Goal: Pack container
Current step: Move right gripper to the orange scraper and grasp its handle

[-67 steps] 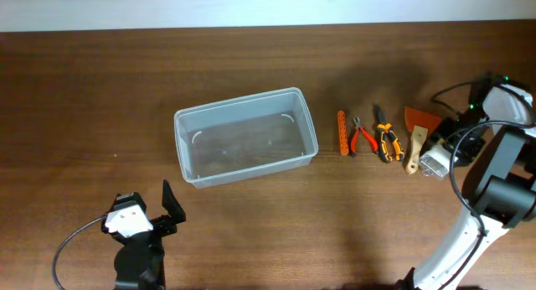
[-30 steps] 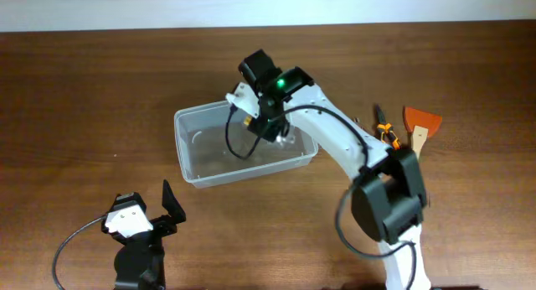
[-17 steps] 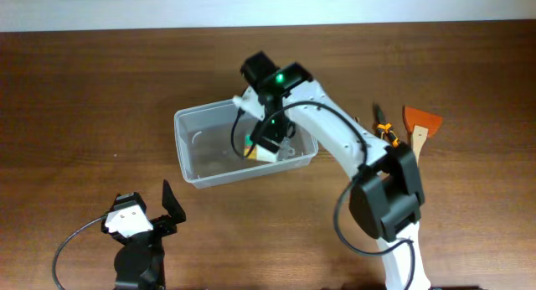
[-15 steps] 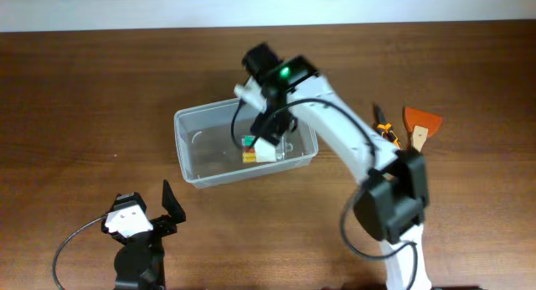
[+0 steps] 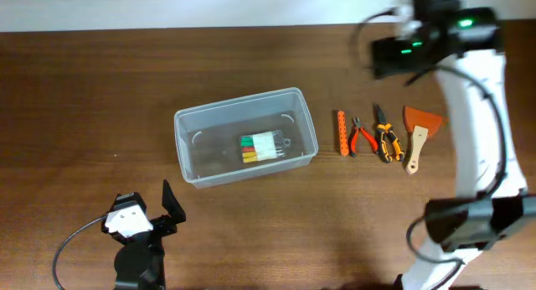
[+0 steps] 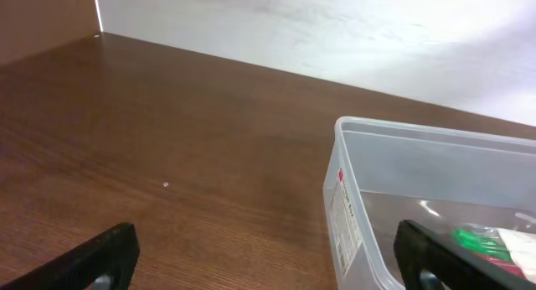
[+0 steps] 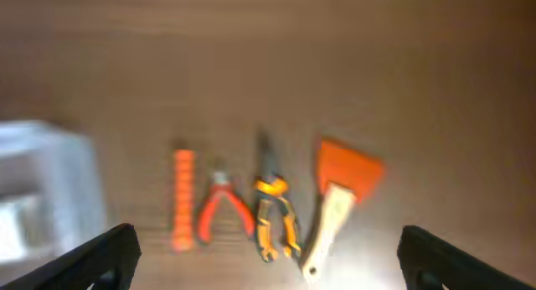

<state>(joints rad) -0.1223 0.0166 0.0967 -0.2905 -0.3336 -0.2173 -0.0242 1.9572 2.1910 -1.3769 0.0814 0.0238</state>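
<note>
Fingers on the right arm, the right fingers (image 7: 107, 255), stand spread wide with nothing between them. That wrist view is blurred, but we can make out both tips at its lower corners. The left fingers (image 6: 107, 255) are likewise wide apart and empty, low over the worktop (image 5: 100, 72) at the lower left of the overhead frame.

The container (image 5: 243, 100) sits left of centre in the overhead frame. Its long axis runs left to right, tilted slightly upward toward the right. A small clear box with coloured pieces (image 5: 260, 147) lies on its floor.

Near its right end four tools lie side by side on the worktop: an orange bar (image 5: 342, 132), red pliers (image 5: 363, 137), orange-and-black pliers (image 5: 385, 143) and a scraper (image 5: 417, 135). Each has its long axis running roughly up and down the frame, across the container's.

We judge the right arm to be the nearer one for these tools. In its wrist view they lie low in the middle, between the two tips, with the container at the left edge. A picked tool would therefore travel leftward to the container.
</note>
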